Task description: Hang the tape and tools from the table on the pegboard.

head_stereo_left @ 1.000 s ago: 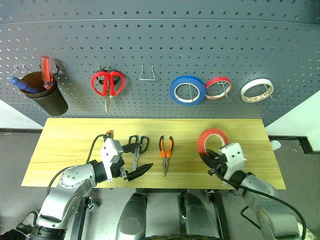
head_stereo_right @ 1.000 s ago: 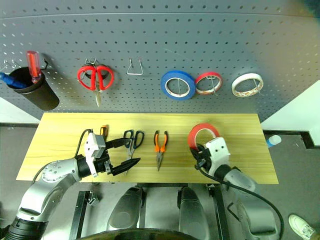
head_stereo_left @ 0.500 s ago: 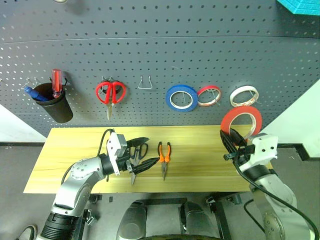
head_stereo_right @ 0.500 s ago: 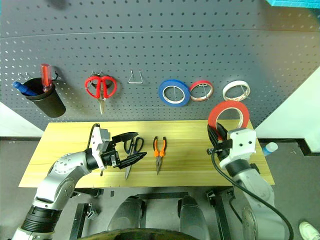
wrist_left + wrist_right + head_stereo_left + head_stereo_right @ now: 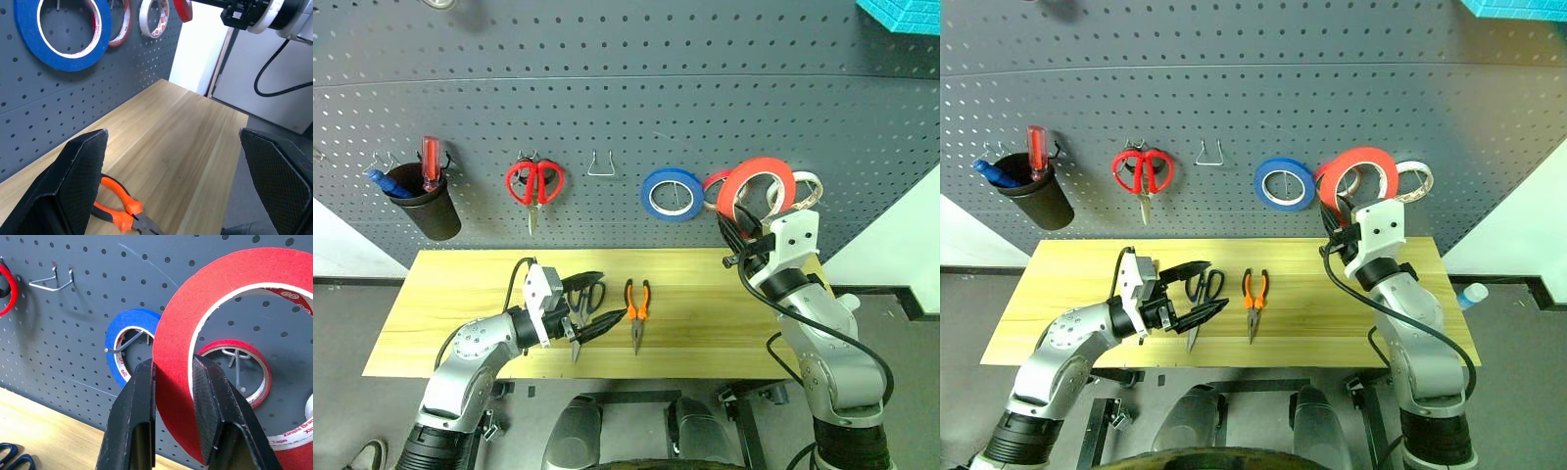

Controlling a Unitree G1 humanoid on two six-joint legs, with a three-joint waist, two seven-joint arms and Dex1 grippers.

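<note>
Right hand (image 5: 173, 396) clenched on red tape (image 5: 756, 188), roll raised in front of pegboard (image 5: 626, 98), overlapping hung red roll (image 5: 234, 369) and its hook. Left hand (image 5: 589, 308) released, low over counter (image 5: 440, 294) by scissors (image 5: 582, 304), pliers (image 5: 636, 304). Risk: ring misses hook (already occupied), drops, or knocks hung roll loose.

Even, bright light — soft shadows under hooks, edges bowed, sharp.
</note>
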